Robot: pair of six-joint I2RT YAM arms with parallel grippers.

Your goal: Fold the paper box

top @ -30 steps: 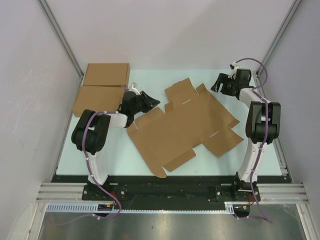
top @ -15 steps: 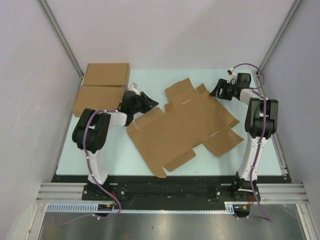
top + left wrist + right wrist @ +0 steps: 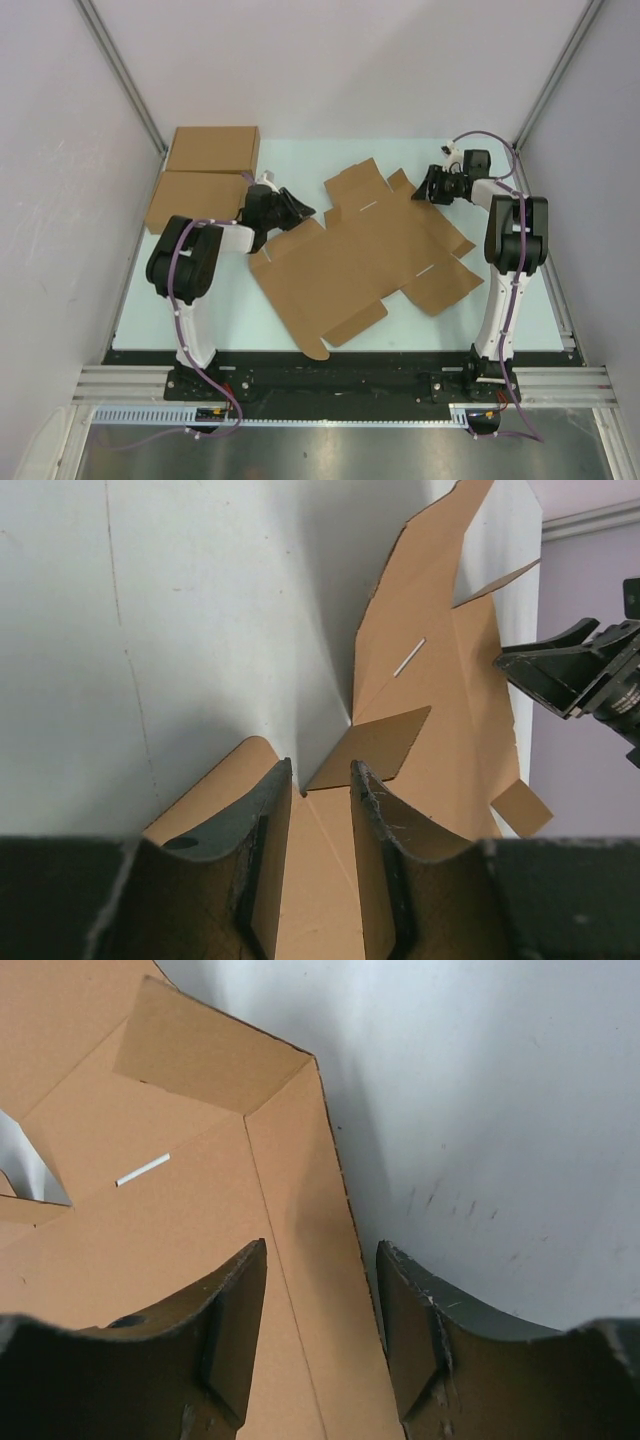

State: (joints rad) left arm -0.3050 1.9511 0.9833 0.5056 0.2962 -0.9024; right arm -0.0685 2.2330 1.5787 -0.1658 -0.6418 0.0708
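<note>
Paper box (image 3: 365,255): we see it as a flat die-cut sheet, unfolded and askew in the middle of the table (image 3: 200,300), between the two grippers.
Left arm (image 3: 185,265): elbow folded near its base, forearm reaching right and low to the sheet's far-left flap.
Left gripper (image 3: 298,208): jaws narrowly parted; its fingers (image 3: 262,815) straddle the flap and we see nothing pinched.
Right arm (image 3: 518,230): it stands tall, with the wrist turned left toward the sheet's far-right corner.
Right gripper (image 3: 430,186): jaws half open and closing; between its fingers (image 3: 235,1310) we see the sheet's edge, ungripped.
Made-up boxes (image 3: 212,148): two brown ones lie side by side at the far-left corner.
</note>
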